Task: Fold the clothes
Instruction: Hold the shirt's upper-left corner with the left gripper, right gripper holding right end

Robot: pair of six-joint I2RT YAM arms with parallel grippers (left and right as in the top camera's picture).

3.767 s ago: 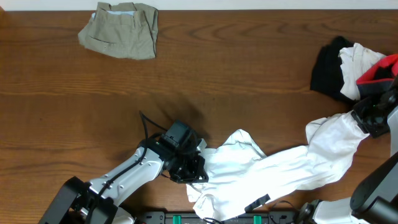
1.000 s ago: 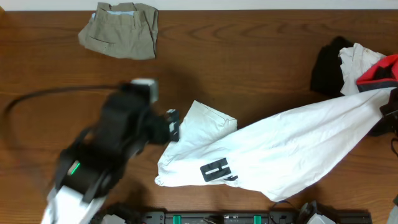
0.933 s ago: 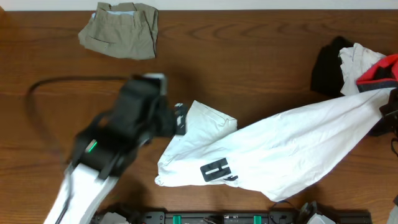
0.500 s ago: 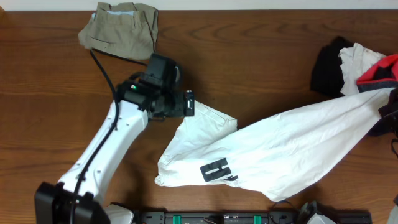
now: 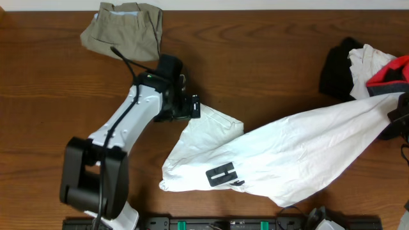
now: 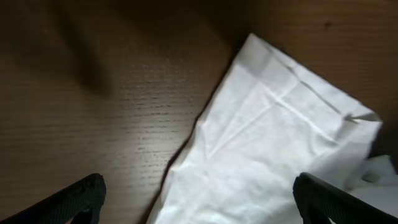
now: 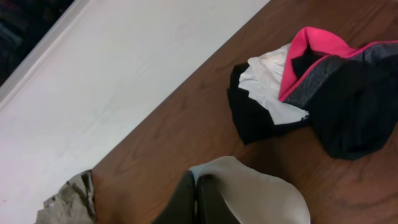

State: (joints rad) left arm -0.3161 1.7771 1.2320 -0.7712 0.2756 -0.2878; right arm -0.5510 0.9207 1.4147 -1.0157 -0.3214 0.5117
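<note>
Item one, white top (image 5: 300,153): it lies crumpled across the lower middle of the overhead view, running on a slant from the lower centre up to the right edge, with a black rectangular mark (image 5: 222,174) near its lower-left end. Its upper-left corner forms a flat, creased flap (image 6: 273,143) on the bare wooden table (image 5: 268,57). Item two, left gripper (image 5: 193,107): it sits at the end of the white left arm (image 5: 121,128), which reaches up from the lower left, and is just beside that flap. In the left wrist view its two dark fingertips (image 6: 78,200) stand wide apart at the lower corners of the frame, with the flap between and beyond them; whether they touch the cloth cannot be told. Item three, right gripper (image 7: 195,198): its fingers are pressed together at the bottom centre of the right wrist view and pinch a bulge of the white top's fabric. Item four, khaki piece (image 5: 124,29): bunched at the upper left of the overhead view, well apart from the top. Item five, pile at the upper right: a black piece (image 5: 333,73), a white piece (image 5: 367,61) and a red piece (image 5: 395,69) heaped together, touching one another, next to the top's raised end.
</note>
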